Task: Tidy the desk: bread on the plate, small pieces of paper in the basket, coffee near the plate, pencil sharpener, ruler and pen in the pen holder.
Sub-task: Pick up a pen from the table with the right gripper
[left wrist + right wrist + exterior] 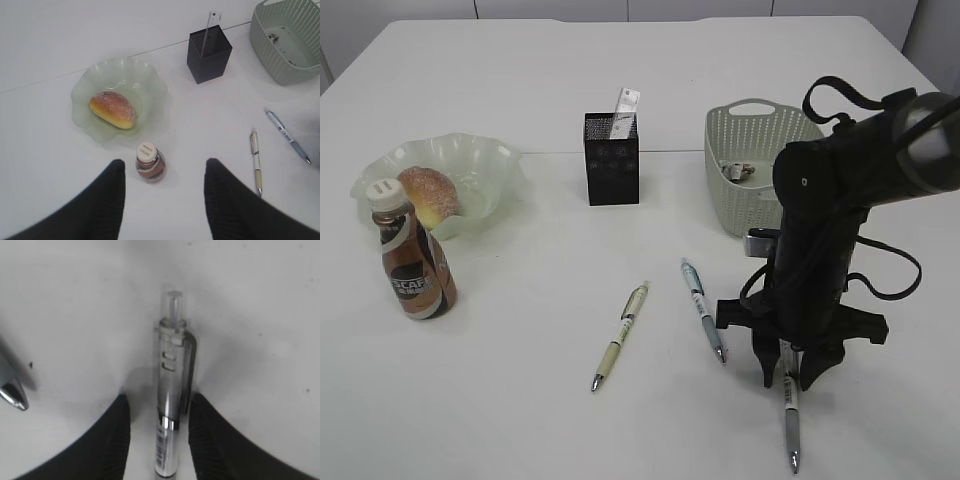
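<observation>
- While the right arm bends down steeply over the front right of the desk, its gripper points straight down with a finger on each side of a silver pen lying flat.
- Right wrist view shows the fingers close beside the pen barrel with thin gaps, so apart and straddling, not clamped yet as far as anyone can tell.
- Left gripper hangs high above the coffee, fingers wide apart, holding nothing. It's out of the exterior shot.
- Desk is plain white, pale wall panels behind.
- Bread sits in the plate at left, coffee upright just in front of it.
- Ruler stands in the pen holder, mid-desk.
- Basket at right has a paper ball inside.
- Two more pens lie loose: a cream one and a blue one, near the gripper.
- Only the right wrist view shows the silver pen's clip and clear button; a blue pen tip pokes in at its left edge.
</observation>
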You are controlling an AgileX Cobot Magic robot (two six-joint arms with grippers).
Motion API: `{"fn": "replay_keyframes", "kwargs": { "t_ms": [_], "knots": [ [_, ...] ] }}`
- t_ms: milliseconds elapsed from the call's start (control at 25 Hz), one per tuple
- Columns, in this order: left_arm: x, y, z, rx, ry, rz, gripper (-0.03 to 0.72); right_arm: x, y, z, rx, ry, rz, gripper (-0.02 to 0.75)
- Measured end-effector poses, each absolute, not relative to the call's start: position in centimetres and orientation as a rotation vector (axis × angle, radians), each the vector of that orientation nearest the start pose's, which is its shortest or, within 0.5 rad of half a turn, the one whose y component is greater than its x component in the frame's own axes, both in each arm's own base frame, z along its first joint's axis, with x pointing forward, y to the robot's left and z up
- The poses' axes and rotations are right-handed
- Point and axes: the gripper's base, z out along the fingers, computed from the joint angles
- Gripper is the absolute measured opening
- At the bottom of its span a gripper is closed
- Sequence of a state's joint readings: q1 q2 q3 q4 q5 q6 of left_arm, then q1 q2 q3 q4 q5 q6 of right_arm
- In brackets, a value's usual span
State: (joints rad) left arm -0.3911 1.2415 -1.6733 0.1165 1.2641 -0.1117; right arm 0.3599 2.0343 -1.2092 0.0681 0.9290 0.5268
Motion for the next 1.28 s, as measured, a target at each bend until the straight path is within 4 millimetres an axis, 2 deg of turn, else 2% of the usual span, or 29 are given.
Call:
{"fn": "replay_keyframes", "kwargs": {
  "t_ms": [280,760,1160,1280],
  "knots": [
    [20.59,-7.4,48.49,0.306,2.29,-0.11,0.375,32.86,12.83,11.54,0.259,3.235,0.007,0.291],
    [20.59,-7.4,48.49,0.306,2.29,-0.11,0.363,33.38,12.94,11.5,0.244,3.179,0.034,0.288],
    [20.59,-7.4,48.49,0.306,2.29,-0.11,0.363,33.63,12.97,11.17,0.231,3.187,0.018,0.246],
    [20.59,-7.42,48.49,0.307,2.291,-0.113,0.363,33.64,12.97,11.18,0.171,3.187,0.008,0.218]
  ]
}}
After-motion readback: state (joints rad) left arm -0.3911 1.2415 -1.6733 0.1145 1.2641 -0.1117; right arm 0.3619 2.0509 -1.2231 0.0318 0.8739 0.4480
